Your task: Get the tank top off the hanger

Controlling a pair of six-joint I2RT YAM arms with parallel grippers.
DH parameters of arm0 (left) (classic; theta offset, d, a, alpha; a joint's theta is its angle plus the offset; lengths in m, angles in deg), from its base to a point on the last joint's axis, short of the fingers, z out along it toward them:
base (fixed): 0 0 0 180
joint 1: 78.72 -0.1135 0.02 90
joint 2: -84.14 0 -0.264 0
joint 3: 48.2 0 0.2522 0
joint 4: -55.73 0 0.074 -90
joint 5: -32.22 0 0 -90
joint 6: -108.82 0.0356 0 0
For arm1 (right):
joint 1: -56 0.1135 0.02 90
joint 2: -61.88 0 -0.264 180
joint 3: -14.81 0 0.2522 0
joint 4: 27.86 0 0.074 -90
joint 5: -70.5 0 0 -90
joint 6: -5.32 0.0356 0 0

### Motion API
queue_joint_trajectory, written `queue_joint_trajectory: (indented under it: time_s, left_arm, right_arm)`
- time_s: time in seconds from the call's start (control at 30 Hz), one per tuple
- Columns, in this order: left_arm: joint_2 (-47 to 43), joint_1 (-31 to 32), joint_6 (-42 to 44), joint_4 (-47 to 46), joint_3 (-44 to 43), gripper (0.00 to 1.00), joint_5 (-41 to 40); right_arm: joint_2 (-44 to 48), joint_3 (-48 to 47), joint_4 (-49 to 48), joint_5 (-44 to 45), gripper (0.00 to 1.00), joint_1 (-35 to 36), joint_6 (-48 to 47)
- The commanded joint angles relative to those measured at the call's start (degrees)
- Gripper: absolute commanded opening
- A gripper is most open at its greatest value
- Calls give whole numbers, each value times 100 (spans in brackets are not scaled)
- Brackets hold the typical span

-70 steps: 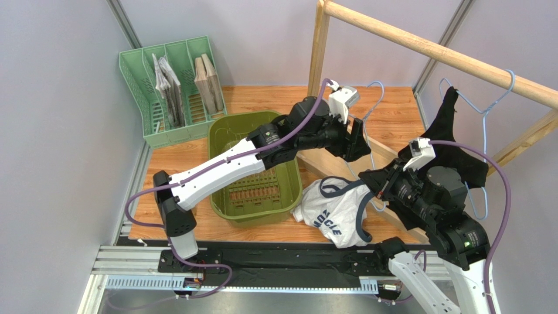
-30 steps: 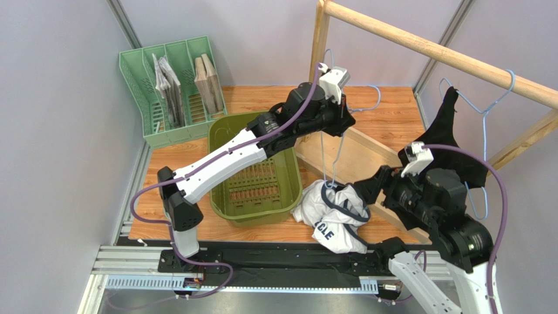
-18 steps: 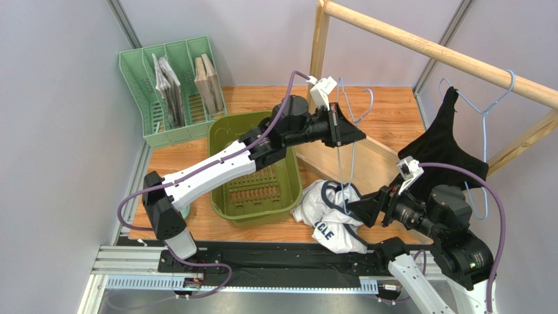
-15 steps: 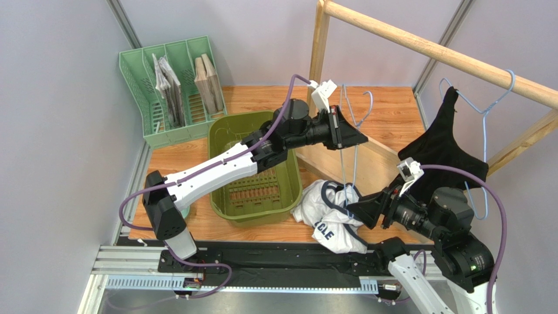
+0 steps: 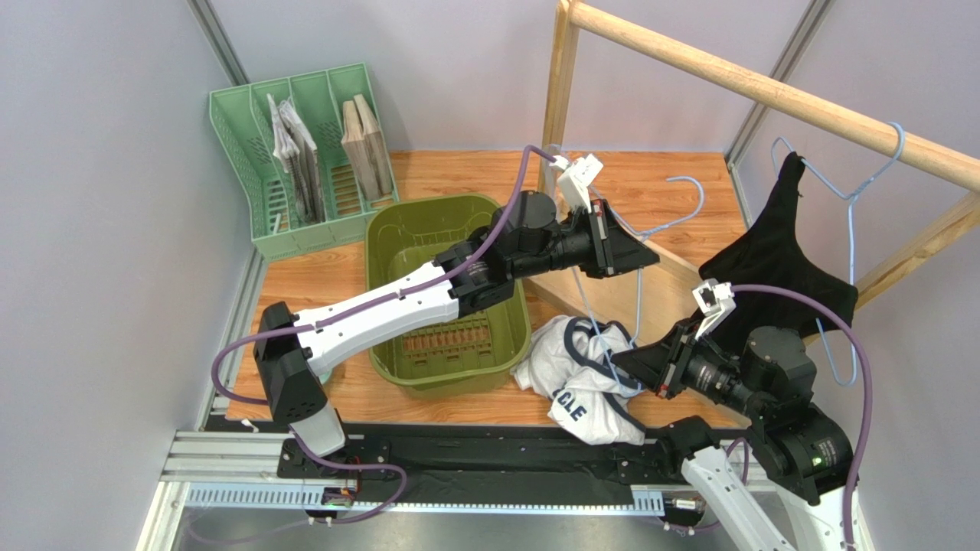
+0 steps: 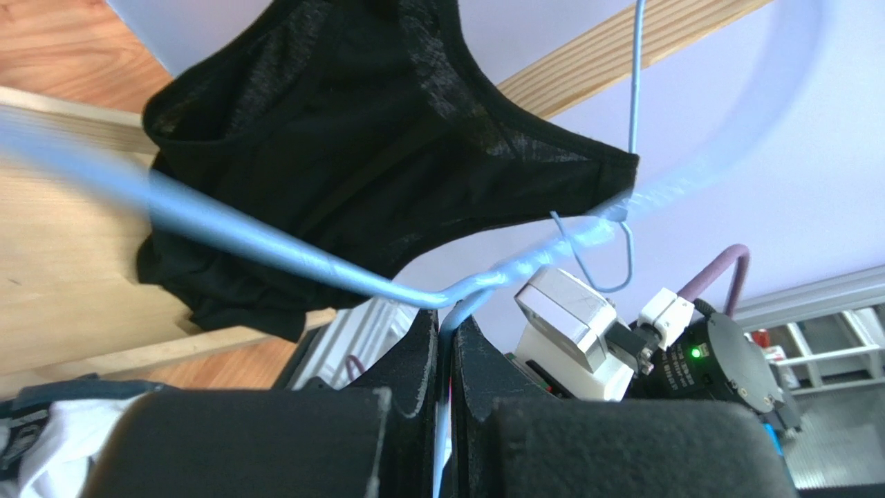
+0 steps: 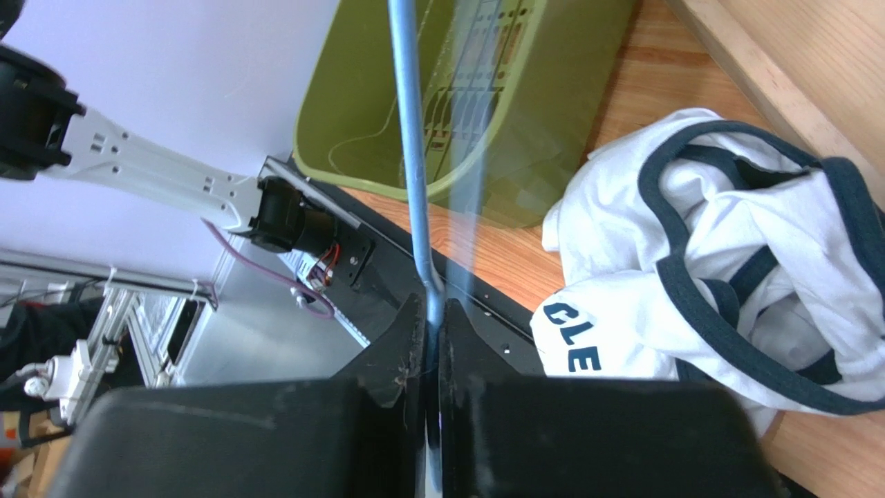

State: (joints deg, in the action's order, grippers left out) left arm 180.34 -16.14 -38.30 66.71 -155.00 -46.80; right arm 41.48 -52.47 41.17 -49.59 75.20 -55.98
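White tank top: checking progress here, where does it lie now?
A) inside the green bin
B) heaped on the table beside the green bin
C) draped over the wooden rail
B: the white tank top sits crumpled on the table, just outside the green bin.

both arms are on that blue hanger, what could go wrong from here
1. The left gripper and right gripper are both shut on the thin light blue wire hanger. Opposed pulls could bend it.
2. The white tank top with navy trim lies bunched by the hanger's lower part. A strap might snag and drag.
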Motion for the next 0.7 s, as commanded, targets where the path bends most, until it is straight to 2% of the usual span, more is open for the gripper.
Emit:
queue_joint_trajectory:
  time_s: [0.0, 0.1, 0.13, 0.2, 0.23, 0.33, 0.5, 0.67]
  left_arm:
    - [-58, 96, 16, -135, -268, 0, 27]
    - [-93, 87, 411, -3, -356, 2, 210]
    - [-154, 96, 787, -3, -364, 15, 290]
    - [-259, 87, 1096, 111, -312, 32, 369]
    - [-425, 87, 1220, 164, -260, 46, 335]
    - [-890, 87, 1651, 235, 135, 67, 176]
    - [-1831, 96, 2319, 260, 1023, 72, 290]
    - [-3062, 87, 2697, 910, 1946, 73, 19]
  right_arm:
    - [71, -9, -156, 301, 0, 5, 328]
    - [142, -123, -139, 572, 0, 5, 688]
    - [133, -167, -95, 644, 0, 5, 810]
    - [81, -273, -34, 784, 0, 5, 1083]
    - [54, -360, -25, 811, 0, -13, 1162]
    - [1, -606, -7, 1013, 0, 13, 1365]
    - [-358, -1134, 177, 1277, 0, 5, 1050]
    - [-868, -2080, 476, 1777, 0, 5, 444]
